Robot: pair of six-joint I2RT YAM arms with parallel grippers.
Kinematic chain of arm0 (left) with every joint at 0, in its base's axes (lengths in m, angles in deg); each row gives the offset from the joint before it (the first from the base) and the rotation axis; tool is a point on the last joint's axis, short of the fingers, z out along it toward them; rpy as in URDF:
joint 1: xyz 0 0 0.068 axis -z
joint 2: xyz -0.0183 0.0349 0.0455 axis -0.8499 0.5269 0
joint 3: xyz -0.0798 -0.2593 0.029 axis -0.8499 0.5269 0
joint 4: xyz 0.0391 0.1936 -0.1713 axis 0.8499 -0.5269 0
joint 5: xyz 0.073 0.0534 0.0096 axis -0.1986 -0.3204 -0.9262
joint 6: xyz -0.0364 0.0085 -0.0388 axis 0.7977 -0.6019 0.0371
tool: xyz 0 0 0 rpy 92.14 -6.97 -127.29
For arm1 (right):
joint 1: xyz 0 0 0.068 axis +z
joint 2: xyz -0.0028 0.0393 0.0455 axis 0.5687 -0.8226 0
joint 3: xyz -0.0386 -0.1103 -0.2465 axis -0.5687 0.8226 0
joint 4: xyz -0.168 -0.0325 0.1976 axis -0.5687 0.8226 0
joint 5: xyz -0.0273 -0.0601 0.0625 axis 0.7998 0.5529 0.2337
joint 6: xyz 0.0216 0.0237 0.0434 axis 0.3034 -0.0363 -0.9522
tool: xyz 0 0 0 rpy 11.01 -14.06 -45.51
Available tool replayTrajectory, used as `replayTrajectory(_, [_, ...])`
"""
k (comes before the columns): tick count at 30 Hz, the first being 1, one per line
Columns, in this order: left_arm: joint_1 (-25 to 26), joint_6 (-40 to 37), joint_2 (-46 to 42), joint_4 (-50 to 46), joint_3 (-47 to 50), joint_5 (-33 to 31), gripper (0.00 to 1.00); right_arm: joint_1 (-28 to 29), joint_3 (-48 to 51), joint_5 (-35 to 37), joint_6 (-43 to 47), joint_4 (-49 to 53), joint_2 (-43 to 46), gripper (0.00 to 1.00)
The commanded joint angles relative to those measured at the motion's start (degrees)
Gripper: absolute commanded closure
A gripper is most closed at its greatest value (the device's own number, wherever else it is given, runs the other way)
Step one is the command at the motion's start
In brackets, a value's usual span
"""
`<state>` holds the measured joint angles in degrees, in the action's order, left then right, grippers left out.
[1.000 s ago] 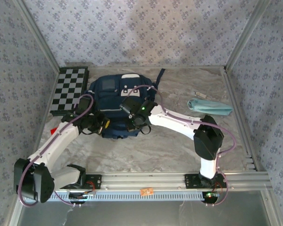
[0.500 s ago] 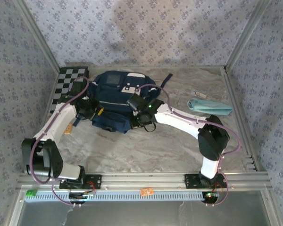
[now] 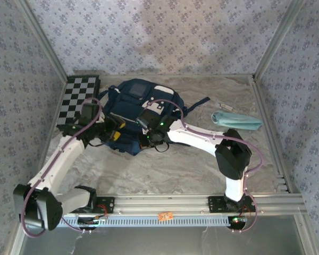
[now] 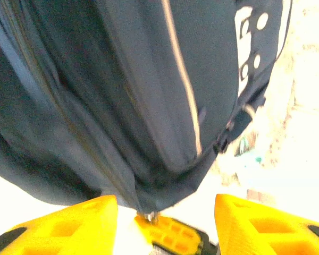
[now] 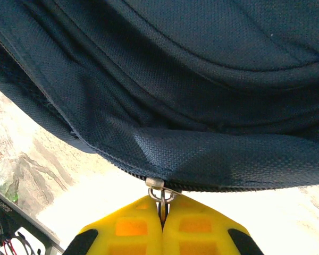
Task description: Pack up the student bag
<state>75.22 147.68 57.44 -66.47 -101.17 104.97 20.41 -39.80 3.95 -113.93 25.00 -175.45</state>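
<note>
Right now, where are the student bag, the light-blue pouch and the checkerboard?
student bag (image 3: 125,106): top external view, navy upper panel.
light-blue pouch (image 3: 236,120): top external view, its middle.
checkerboard (image 3: 77,101): top external view, central squares.

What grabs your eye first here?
The navy bag lies at back centre. The right gripper is shut on a zipper pull at its seam; the left gripper stands open at the bag's edge. A light-blue pouch lies apart to the right.
</note>
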Motion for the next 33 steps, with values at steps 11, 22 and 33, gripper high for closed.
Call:
replayTrajectory(11, [9.6,21.6,9.7,9.4,0.7,-6.0,0.51,0.9,1.1,2.4,-0.5,-1.4,1.6,1.0])
replayTrajectory(22, [9.1,19.3,9.0,5.9,2.0,-12.4,1.0,1.3,-1.9,7.2,0.0,4.4,1.2,1.0])
replayTrajectory(33, [-4.6,7.3,-4.8,-6.5,4.7,-8.5,1.0,-6.9,16.5,11.1,-3.5,10.8,12.0,1.0])
